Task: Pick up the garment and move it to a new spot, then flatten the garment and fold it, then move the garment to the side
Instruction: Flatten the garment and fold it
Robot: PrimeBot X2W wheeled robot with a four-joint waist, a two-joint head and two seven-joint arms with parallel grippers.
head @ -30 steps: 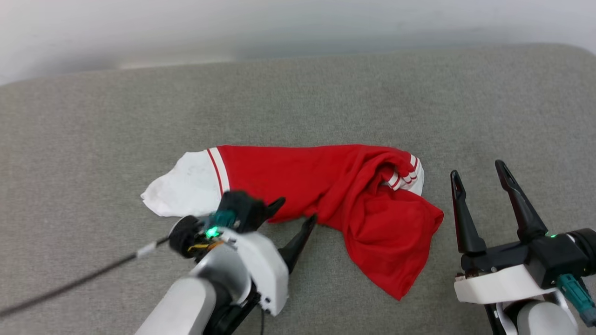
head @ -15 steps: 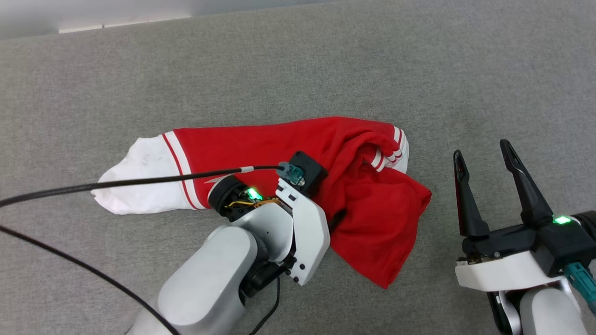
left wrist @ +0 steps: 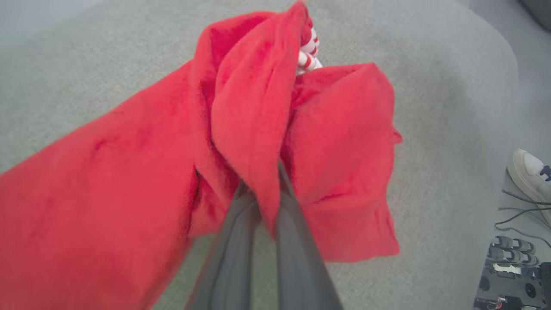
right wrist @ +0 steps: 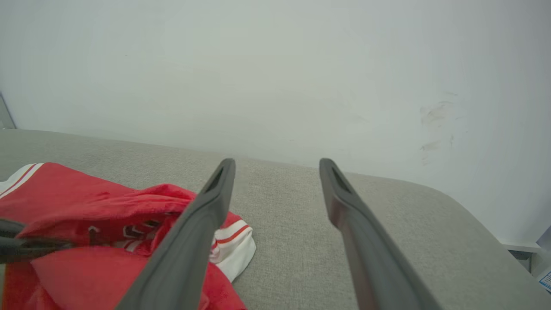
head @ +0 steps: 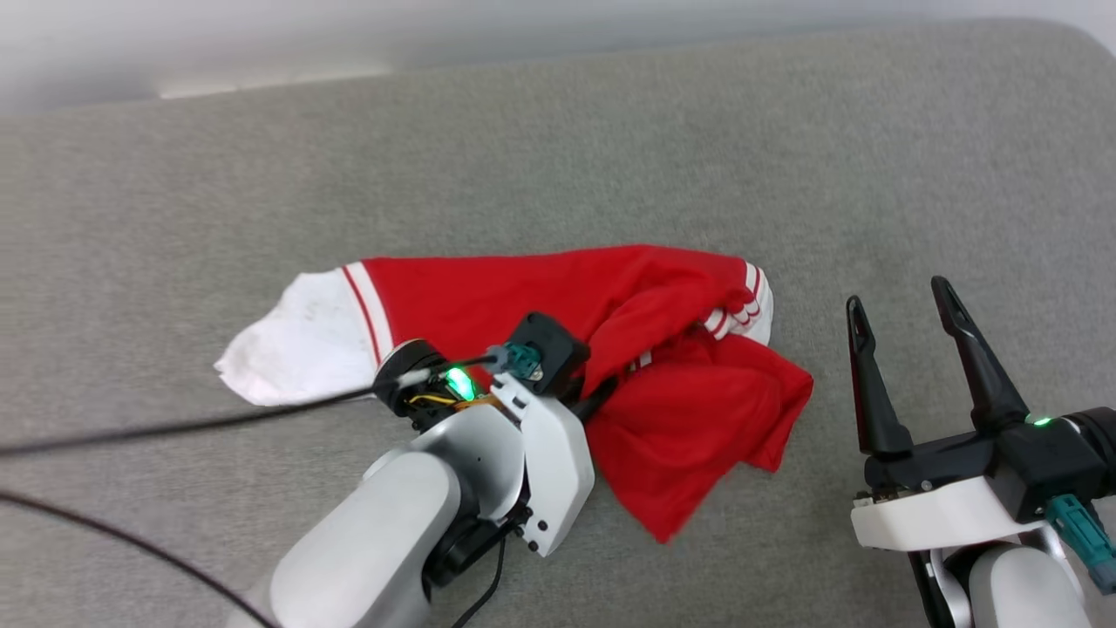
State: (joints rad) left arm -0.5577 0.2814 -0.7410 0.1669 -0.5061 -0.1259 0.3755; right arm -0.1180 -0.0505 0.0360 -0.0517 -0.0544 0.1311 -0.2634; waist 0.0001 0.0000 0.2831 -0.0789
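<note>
The garment [head: 540,292] lies crumpled on the grey cushion, red with one white sleeve [head: 296,340] spread to the left and striped trim [head: 741,314] at the right. My left gripper [head: 602,397] is shut on a red fold near the garment's middle and holds it raised a little. In the left wrist view the two fingers [left wrist: 234,241] pinch that fold of the garment [left wrist: 129,172] between them. My right gripper [head: 898,296] stands open to the right of the garment, apart from it; its fingers [right wrist: 202,215] frame bare cushion, with the garment [right wrist: 86,198] at lower left. The print is hidden.
The grey cushion [head: 610,157] ends at a pale wall behind and rounds off at the far right. A black cable [head: 174,427] trails left from my left wrist. A white shoe [left wrist: 531,172] and cables sit on the floor beyond the cushion's edge.
My left gripper moved right onto the garment, shut on a fold and drew the lower red part to the left. The head camera shifted. The right gripper stayed open.
</note>
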